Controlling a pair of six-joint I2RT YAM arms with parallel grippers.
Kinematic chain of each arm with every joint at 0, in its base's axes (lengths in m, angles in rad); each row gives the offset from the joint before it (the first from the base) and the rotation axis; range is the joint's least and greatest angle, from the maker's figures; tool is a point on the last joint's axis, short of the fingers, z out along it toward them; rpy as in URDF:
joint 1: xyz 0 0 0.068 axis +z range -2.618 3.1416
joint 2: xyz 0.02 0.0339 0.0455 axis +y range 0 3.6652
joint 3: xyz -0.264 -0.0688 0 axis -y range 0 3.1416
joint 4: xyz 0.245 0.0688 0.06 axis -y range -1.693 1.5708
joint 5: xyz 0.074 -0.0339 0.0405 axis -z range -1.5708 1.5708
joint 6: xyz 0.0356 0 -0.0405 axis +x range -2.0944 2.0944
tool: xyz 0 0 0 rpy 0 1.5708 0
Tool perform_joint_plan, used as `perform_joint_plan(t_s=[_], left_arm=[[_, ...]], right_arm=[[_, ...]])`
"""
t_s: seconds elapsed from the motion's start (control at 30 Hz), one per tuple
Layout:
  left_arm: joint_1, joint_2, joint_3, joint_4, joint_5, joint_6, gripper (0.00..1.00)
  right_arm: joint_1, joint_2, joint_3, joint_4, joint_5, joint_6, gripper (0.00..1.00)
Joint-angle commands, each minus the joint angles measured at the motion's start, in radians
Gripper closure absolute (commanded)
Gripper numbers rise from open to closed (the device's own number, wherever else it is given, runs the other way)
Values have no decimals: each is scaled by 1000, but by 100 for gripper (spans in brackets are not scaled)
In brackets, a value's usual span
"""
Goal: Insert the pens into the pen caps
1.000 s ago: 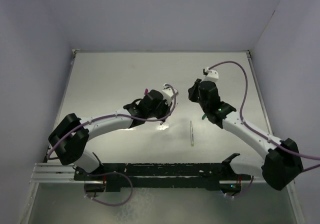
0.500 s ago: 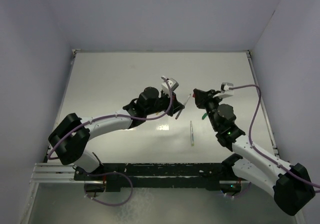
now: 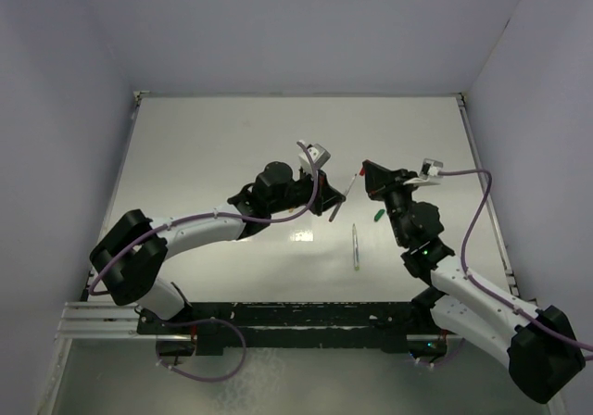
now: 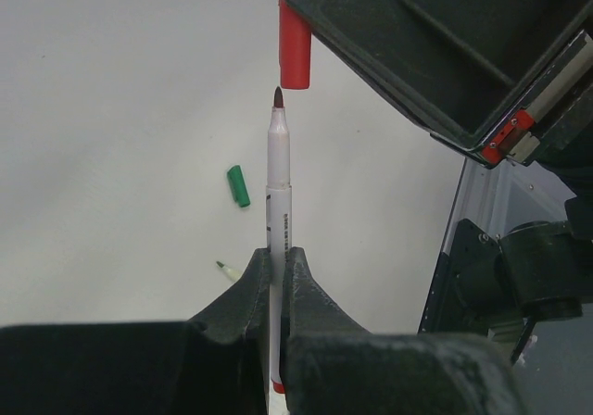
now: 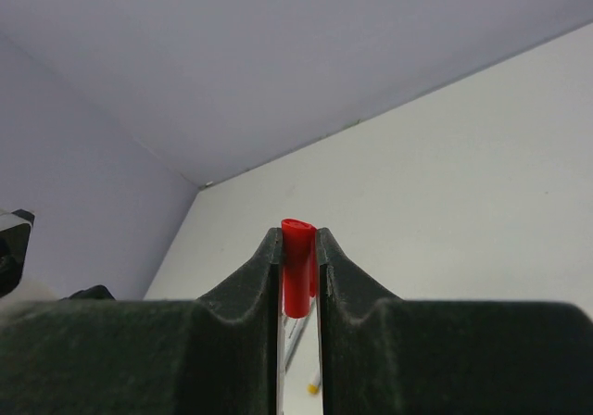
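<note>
"Where's the gripped pen (image 3: 343, 195)?"
"Mid-table (image 3: 213, 137), in the left gripper (image 3: 330, 207), pointing to one o'clock. The gripped cap (image 3: 359, 170), in the right gripper (image 3: 368, 172), sits just off its tip."
"Below them?"
"Loose cap (image 3: 378, 216) at five o'clock, spare pen (image 3: 355, 246) at six."

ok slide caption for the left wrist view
Left gripper holds a pen with its tip just short of the red cap in the right gripper.
</note>
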Motion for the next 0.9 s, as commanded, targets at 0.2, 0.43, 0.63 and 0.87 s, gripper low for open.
perform_joint_plan(t_s=[0.2,0.43,0.63,0.87], left_arm=[[7,19,18,69,51,-17,100],[8,10,15,69,50,-11,100],[7,-2,6,66,37,-5,100],[7,0,7,68,30,-5,100]], right_arm=[[-3,14,2,114,23,42,100],[-4,42,9,120,17,47,100],[-4,41,7,121,18,47,100],[-3,35,6,118,21,37,100]])
